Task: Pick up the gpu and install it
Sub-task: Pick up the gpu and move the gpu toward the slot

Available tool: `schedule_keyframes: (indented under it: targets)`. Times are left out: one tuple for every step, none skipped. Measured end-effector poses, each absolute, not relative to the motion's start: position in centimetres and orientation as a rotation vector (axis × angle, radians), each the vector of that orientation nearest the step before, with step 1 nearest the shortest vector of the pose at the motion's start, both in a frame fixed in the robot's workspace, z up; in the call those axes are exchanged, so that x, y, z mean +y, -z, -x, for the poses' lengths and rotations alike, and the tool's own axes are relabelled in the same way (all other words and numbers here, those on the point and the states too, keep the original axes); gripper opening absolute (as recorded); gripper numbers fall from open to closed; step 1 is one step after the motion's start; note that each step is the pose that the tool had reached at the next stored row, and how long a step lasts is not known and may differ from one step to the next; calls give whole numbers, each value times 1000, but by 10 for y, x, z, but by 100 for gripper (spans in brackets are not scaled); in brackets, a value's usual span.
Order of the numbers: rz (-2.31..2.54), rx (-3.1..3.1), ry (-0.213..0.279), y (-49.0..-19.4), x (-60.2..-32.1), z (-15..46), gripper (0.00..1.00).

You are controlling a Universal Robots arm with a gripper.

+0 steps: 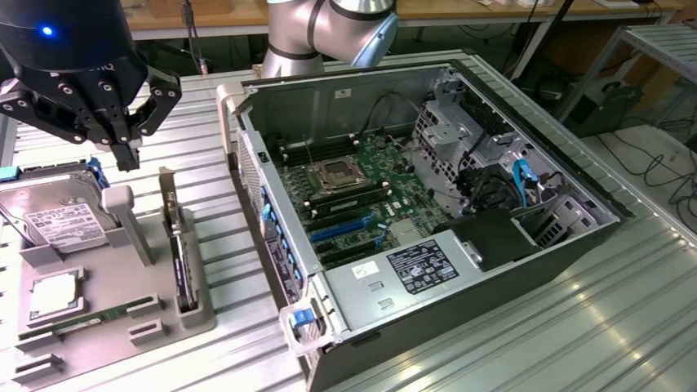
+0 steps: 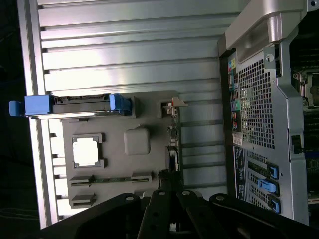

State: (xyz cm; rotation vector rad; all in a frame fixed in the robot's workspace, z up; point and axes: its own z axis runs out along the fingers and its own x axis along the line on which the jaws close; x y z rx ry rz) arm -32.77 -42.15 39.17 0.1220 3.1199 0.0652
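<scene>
Now, gripper: fingers pinched shut and empty, hovering above the grey holder.
gpu: on edge in the holder's outer slot, just below the fingertips, toward the exterior view's right.
Room: a bare table strip separates the holder's edge from the open case.

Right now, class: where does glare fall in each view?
Exterior view: glare streaks the ribbed table at the exterior view's right; a blue light glows above the gripper. Wrist view: that table shines white, and the chip in the grey tray is washed out.
</scene>
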Motion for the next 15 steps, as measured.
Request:
schedule_keyframes:
  targets:
    - [-122,3120,-65,-392,-422,328,11]
    - [-122,3120,-65,-392,-422,328,11]
    - [-122,3120,-65,-392,-422,328,11]
    - [-122,3120,-65,-392,-421,328,11]
    - [-122,3120,-65,-392,-421,328,17]
    - [-122,3120,-65,-392,-421,328,17]
    - [-122,3120,-65,-392,-421,328,24]
    - [-122,3120,-65,-392,-422,328,30]
    - [-122,3120,-65,-392,-421,328,30]
    - [-122,3120,-65,-392,-421,328,36]
    - [-122,3120,-65,-392,-421,328,42]
    - [-122,3120,-65,-392,-421,328,48]
    - [-122,3120,-65,-392,-421,328,54]
    - [-122,3120,-65,-392,-422,328,54]
    - [-122,3120,-65,-392,-421,328,60]
